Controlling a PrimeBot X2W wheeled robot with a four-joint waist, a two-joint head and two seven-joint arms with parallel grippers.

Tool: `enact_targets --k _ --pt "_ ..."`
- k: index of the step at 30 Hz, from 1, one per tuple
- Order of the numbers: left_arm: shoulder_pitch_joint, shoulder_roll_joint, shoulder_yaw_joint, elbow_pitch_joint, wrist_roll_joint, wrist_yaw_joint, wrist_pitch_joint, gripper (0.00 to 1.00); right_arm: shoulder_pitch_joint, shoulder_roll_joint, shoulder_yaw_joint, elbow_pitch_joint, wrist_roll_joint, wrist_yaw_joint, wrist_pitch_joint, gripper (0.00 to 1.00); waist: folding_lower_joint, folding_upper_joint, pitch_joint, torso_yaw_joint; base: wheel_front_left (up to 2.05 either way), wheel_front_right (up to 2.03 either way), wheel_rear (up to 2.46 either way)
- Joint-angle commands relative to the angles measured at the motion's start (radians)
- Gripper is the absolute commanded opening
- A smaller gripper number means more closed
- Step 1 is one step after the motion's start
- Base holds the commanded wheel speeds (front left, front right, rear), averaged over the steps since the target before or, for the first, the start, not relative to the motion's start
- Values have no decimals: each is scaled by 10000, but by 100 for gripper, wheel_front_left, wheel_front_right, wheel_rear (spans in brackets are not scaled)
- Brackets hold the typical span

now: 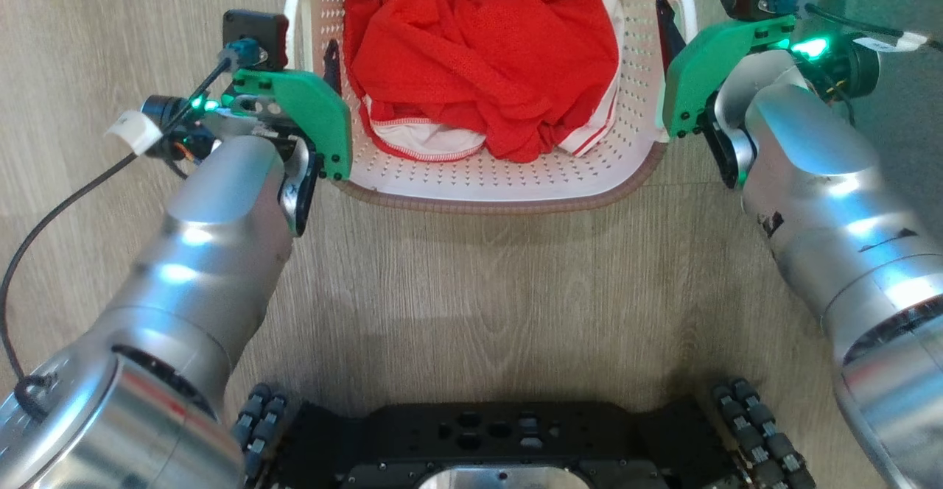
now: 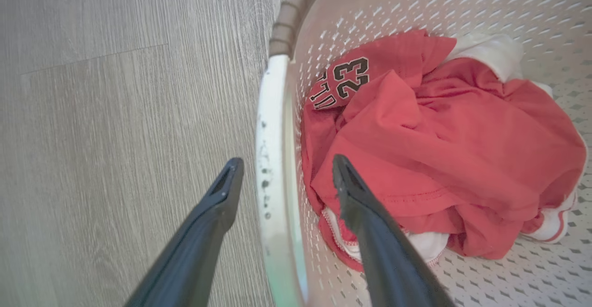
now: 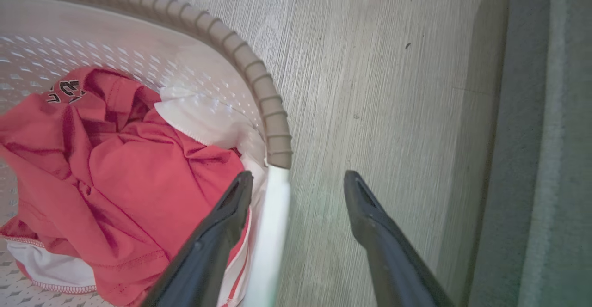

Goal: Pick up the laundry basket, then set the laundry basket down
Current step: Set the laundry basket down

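Observation:
The laundry basket (image 1: pixel 501 198), cream with a brown woven rim, sits on the wood floor ahead of me and holds a red jersey (image 1: pixel 486 54) with white trim. My left gripper (image 1: pixel 313 54) is open at the basket's left side. In the left wrist view it (image 2: pixel 287 160) straddles the white left handle (image 2: pixel 270 136), one finger inside the basket and one outside. My right gripper (image 1: pixel 681 21) is open at the right side. In the right wrist view it (image 3: pixel 298 174) straddles the white right handle (image 3: pixel 273 224) the same way.
My dark wheeled base (image 1: pixel 501 437) lies on the near side of the basket, with bare wood floor (image 1: pixel 479 305) between them. A grey-green sofa stands on the floor to the right of my right gripper.

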Motion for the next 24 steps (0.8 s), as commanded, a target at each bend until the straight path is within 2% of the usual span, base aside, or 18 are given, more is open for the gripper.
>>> enact_targets --k 1,10,17,24 --pt "322 310 192 -37 -2 89 -49 100 294 169 68 -142 -97 -15 -131 100 0 -1 -82 -26 0 0 0" --pt "784 711 1008 -1108 278 311 -49 100 292 169 -582 -812 -545 -15 -168 100 0 -1 -803 -192 0 0 0" --pt "1773 1168 2228 -2775 1223 623 -49 100 1143 169 -1953 -1953 -1649 -15 -170 100 0 -1 -1859 -266 0 0 0" --pt "3328 1268 3824 -4662 2591 752 -49 100 2690 170 -3050 -3618 -2431 -15 -171 100 0 -1 -3182 -214 0 0 0"
